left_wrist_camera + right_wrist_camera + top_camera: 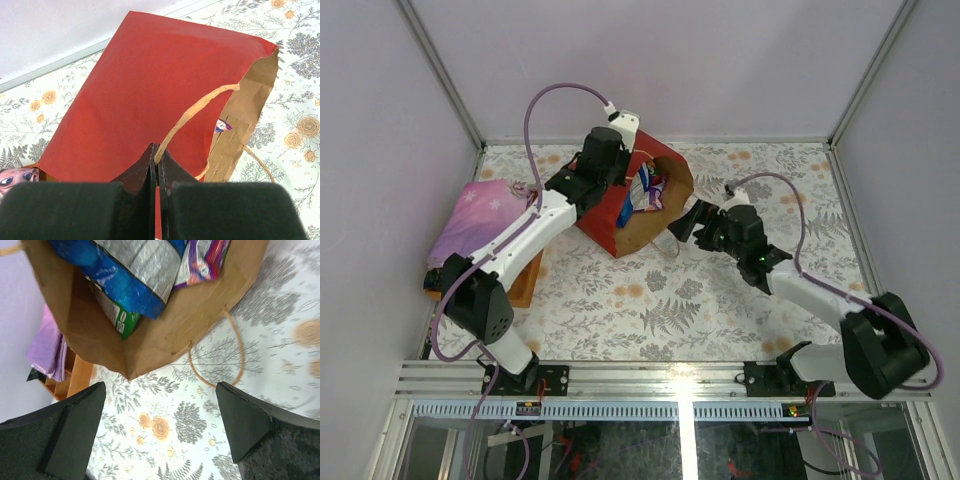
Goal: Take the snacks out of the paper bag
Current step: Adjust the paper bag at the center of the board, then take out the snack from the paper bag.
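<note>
I read right gripper [161, 395] jaws spread wide, just short of the bag mouth | paper bag [612, 225] on its side, mouth toward that gripper | snacks [127, 272] inside: blue packet over green and purple ones | my left gripper [157, 156] pinched closed on the handle [200, 107] | cloth [480, 215] on wooden tray [525, 282], left.

Snacks [130, 275] cropped at top edge (labels blurred).

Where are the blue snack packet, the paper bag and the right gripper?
blue snack packet [120, 290]: right wrist view, its crinkled front.
paper bag [150, 85]: left wrist view, red outer wall.
right gripper [161, 390]: right wrist view, between its open fingertips.
</note>
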